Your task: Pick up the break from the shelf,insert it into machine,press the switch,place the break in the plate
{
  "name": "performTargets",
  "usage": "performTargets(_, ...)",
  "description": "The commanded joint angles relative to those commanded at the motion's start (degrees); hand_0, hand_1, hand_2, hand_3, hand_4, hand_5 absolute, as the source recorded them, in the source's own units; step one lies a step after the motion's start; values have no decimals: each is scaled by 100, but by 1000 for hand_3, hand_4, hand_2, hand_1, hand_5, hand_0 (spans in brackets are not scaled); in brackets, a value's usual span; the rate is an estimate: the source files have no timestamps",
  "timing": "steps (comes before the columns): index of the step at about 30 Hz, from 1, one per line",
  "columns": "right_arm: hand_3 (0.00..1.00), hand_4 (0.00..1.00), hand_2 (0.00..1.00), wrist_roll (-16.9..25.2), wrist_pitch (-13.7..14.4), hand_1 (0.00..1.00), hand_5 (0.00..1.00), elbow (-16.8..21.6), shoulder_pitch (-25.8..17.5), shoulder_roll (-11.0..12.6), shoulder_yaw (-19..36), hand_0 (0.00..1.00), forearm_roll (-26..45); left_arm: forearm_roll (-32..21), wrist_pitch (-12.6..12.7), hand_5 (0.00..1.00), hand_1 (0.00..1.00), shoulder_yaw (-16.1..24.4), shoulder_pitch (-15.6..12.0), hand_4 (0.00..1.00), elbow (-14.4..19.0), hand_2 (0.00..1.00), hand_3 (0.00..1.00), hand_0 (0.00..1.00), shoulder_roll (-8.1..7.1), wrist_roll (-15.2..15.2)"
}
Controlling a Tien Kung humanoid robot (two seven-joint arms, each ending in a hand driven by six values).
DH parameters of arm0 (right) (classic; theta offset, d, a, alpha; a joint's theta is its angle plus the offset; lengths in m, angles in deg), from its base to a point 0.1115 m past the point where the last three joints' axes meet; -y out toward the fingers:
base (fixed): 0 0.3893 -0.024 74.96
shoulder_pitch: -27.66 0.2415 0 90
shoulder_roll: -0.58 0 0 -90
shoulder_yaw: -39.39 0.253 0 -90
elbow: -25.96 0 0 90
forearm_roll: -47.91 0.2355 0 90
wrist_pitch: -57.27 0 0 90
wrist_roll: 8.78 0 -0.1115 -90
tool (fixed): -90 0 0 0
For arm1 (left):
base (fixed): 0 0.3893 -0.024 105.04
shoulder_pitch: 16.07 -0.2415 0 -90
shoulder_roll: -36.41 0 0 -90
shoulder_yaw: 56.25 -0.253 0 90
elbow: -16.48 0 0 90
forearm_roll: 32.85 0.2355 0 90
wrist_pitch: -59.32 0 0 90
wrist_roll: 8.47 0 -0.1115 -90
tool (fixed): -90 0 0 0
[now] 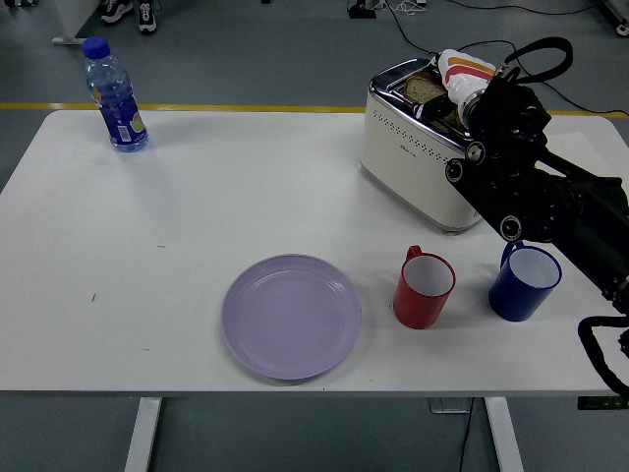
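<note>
A: Right robot hand (454, 90) sits over the top of the toaster (418, 147), at the slot. Fingers show below the white-and-orange wrist shell, closing on the bread, but I can't tell if they grip it yet.

B: Where's the bread?

A: Bread (425, 88) stands in the toaster's slot, top edge showing, just left of the robot hand. Whether they touch, can't tell.

B: Step?

A: My read: reaching for the slice (the lever isn't visible from here). For a pull, lift straight up along the slot; any tilt jams the slice on the slot rim.

B: Then?

A: Carry it left and forward to the purple plate (291, 316), passing high over the red mug (424, 287). Blue mug (524, 282) sits right under the forearm, so keep the elbow up. Left arm not in view. Water bottle (115, 95) sits at the surface's (197, 206) far left, irrelevant.
</note>
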Motion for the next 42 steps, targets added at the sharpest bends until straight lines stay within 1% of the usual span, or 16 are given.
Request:
performTargets(6,574,677,437,39,54,377,127,-115,29,-48,-58,364,-64,6,-3,824,693,0,8,288,0,678,562,686,0,5)
performTargets(7,499,557,413,45,53,342,41,-130,30,-48,-64,277,-81,9,-2,820,695,5,10,286,0,679,562,686,0,6)
performTargets(12,499,557,413,52,43,342,41,-158,17,-34,-83,277,-168,-5,2,820,695,3,13,286,0,679,562,686,-2,3)
performTargets(13,495,527,398,53,45,324,2,-159,16,-33,-84,258,-177,-5,2,818,694,4,13,285,0,679,562,686,-2,3)
performTargets(18,495,527,398,49,65,324,2,-166,22,-25,-83,258,-295,-2,1,818,694,3,14,285,0,679,562,686,-2,6)
performTargets(19,485,525,380,51,87,300,2,-166,24,-20,-70,277,-353,-1,0,817,694,1,11,285,0,678,562,686,-3,6)
performTargets(20,485,525,380,50,96,300,2,-163,24,-16,-65,277,-380,2,-1,817,694,1,10,285,0,678,562,686,-3,7)
performTargets(24,485,525,380,48,172,300,2,-83,6,49,-20,277,-553,14,-4,817,694,3,-4,285,0,678,562,686,-5,12)
performTargets(25,477,511,363,54,185,272,2,-58,-2,68,-7,267,-576,14,-4,819,694,2,-7,287,0,679,562,686,-6,12)
performTargets(28,477,511,363,97,225,272,2,108,-54,189,49,267,-631,0,-9,819,694,-22,-19,287,0,679,562,686,-12,12)
performTargets(30,477,511,363,104,230,272,2,137,-62,208,55,267,-637,-4,-9,819,694,-27,-21,287,0,679,562,686,-13,12)
performTargets(36,474,506,361,134,243,269,2,718,-177,619,259,263,-723,30,-16,819,694,-7,-55,286,0,678,562,686,-25,19)
performTargets(39,471,499,357,220,328,262,2,1096,-244,871,400,256,-576,8,-20,818,694,-30,-68,286,0,678,562,685,-32,16)
performTargets(42,471,499,357,235,398,262,2,1412,-308,1047,539,256,-597,13,-13,818,694,-17,-79,286,0,678,562,685,-26,15)
